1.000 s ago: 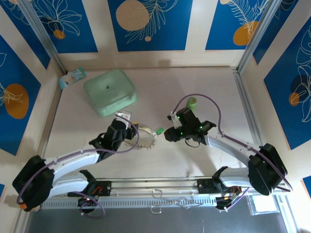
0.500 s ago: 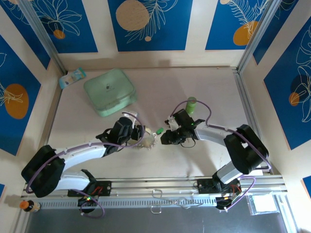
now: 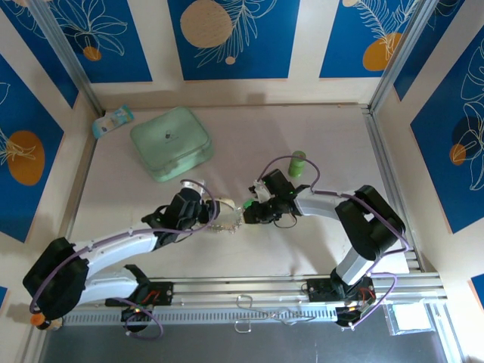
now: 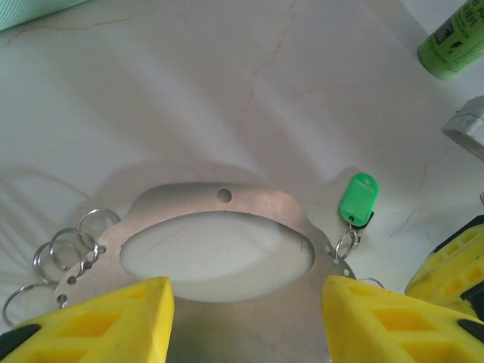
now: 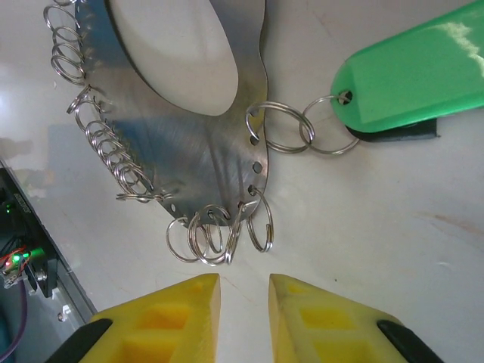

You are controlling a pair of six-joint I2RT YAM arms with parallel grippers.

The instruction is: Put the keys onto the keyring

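Your right gripper [image 5: 244, 302] has slid left, close to the keyring [image 3: 227, 215] in the middle of the top view. Its jaws are nearly pinched together and hold nothing. Your left gripper [image 4: 248, 321] stands wide apart over the ring, gripping nothing, and one green key [image 4: 357, 198] hangs on the ring's right side.

Keyring [image 3: 227, 214] mid-table; key [image 3: 247, 203] at right edge; box [image 3: 170, 142] behind-left; cylinder [image 3: 298, 163] behind-right.

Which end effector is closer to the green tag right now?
Right. The right end effector sits just short of the green tag, beside rings on the plate. The left end effector straddles the plate, with the tag off beyond one finger.
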